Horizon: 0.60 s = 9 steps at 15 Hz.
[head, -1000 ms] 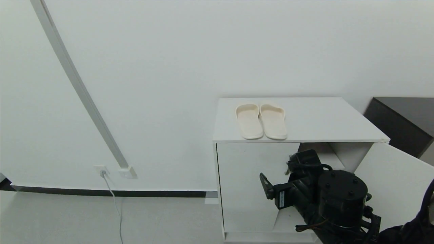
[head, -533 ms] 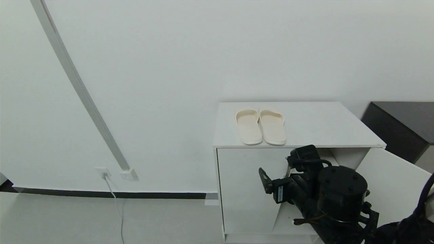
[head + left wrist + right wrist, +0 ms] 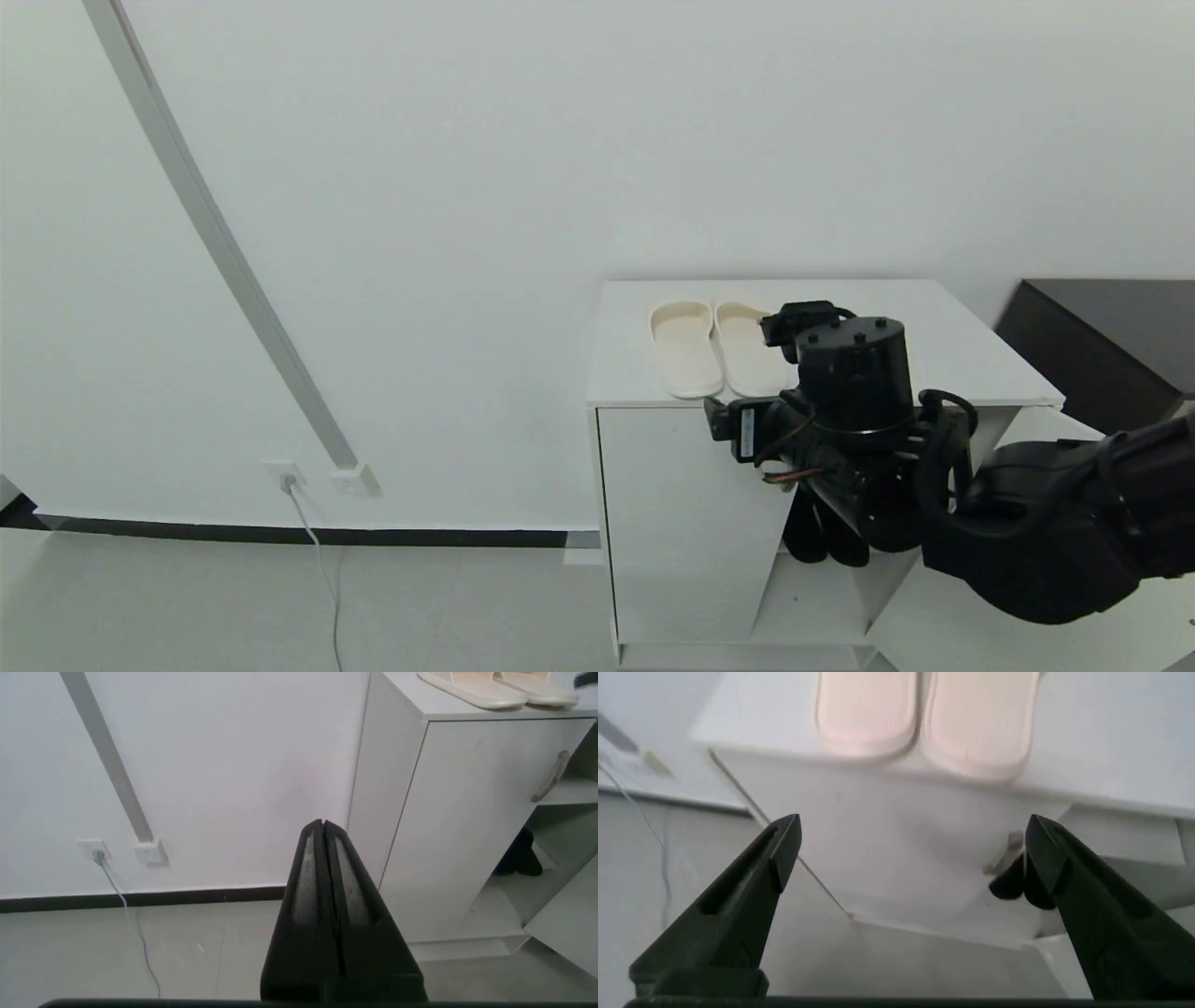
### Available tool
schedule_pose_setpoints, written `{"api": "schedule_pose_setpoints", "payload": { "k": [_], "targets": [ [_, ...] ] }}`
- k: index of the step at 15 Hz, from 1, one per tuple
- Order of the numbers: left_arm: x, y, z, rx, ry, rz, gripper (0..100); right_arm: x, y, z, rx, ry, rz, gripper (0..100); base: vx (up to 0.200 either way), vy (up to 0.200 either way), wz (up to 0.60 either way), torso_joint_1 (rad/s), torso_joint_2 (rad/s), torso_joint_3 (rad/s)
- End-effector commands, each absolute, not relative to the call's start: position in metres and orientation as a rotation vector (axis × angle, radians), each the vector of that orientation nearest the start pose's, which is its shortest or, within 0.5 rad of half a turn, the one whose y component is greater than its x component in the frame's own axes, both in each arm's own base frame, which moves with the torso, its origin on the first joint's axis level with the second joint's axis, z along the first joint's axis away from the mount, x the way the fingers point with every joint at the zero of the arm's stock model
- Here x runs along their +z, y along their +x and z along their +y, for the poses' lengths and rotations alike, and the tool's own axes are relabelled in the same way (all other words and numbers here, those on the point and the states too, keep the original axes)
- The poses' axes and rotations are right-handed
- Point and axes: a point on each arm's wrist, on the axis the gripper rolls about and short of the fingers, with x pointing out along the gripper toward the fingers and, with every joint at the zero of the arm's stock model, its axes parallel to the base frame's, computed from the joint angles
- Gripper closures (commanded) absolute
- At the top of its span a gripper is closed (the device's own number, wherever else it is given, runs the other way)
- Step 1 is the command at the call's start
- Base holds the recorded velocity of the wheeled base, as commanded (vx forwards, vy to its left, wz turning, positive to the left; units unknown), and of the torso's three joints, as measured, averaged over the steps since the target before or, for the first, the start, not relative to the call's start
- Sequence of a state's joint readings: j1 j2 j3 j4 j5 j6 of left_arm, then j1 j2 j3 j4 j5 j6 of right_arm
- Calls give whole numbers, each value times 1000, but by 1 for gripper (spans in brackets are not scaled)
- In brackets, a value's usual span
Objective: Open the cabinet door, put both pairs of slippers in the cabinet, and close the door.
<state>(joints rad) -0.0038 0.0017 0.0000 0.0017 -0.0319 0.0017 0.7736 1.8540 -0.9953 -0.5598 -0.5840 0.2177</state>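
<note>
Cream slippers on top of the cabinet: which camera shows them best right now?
Head view: the cream slippers show nearly full length on the cabinet top, only the right arm covering one edge. The right wrist view shows just their near ends; the left wrist view catches a thin slice.

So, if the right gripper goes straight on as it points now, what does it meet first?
Probably the white cabinet's closed door, just under the top edge, below the heels of the cream slippers. The open right gripper frames that spot, but depth is unclear.
</note>
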Motion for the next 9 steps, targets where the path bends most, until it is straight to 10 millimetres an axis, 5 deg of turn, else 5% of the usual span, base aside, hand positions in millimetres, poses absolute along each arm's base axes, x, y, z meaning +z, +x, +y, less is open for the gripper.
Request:
{"api": "schedule_pose_setpoints", "payload": {
  "k": [1,9],
  "targets": [
    [76,-23,-1,-35,2,2,100,189,259,236,166,60,219,0,200,0,0,2,7,2],
    [75,-23,-1,-35,0,3,100,172,260,236,161,40,249,0,200,0,0,2,1,2]
  ]
}}
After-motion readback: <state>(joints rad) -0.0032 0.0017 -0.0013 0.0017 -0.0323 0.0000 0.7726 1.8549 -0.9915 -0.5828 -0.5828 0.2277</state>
